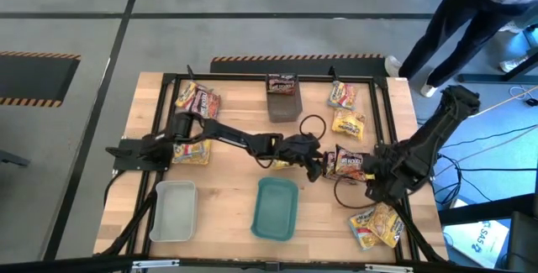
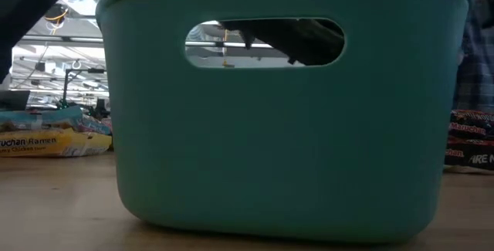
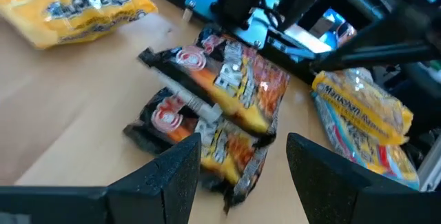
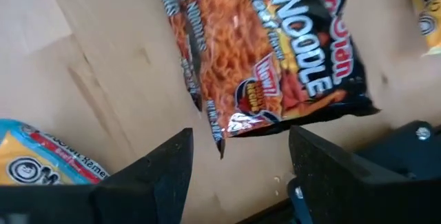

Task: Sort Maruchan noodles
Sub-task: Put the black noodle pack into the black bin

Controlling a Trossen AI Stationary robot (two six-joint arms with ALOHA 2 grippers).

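"NOODLE" is read on two stacked dark Maruchan packets (image 3: 213, 107) lying right of the teal tray (image 1: 276, 210), flanked by the left gripper (image 1: 318, 165) and right gripper (image 1: 370, 172), both parted, nothing held.

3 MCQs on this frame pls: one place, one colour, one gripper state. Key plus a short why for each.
1. Where is the teal tray?
A. near table edge, right of the white tray
B. far edge, beside the grey bin
C. off the table

2. What colour is the packet in front of the right gripper?
A. plain yellow
B. dark with orange
C. teal

3. What is the left gripper doing?
A. shut on a packet
B. open, holding nothing
C. out of view

Key: 1 A, the high view shows both trays side by side along the near edge. 2 B, the right wrist view shows a black-and-orange wrapper. 3 B, the left wrist view shows its fingers apart short of the dark packets.
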